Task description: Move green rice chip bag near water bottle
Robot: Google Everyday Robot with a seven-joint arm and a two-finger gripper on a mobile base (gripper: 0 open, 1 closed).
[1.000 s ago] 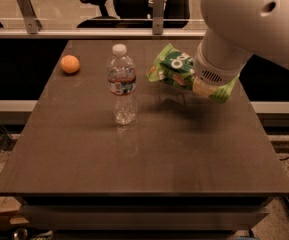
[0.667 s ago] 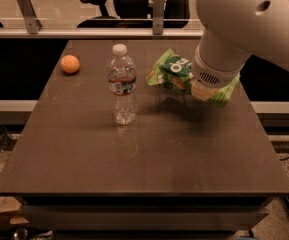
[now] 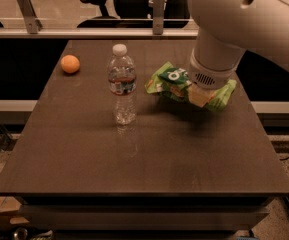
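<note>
Pincer poking out under big white arm, clamping green chip bag at its middle. Bag hanging tilted just above bench, casting shadow below. Water bottle standing upright near bag's left end, not touching. Orange sitting far left.

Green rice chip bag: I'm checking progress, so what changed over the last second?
The green rice chip bag, with the gripper at its middle, moved lower in the picture and slightly toward the water bottle. The bottle and the orange stayed put.
</note>
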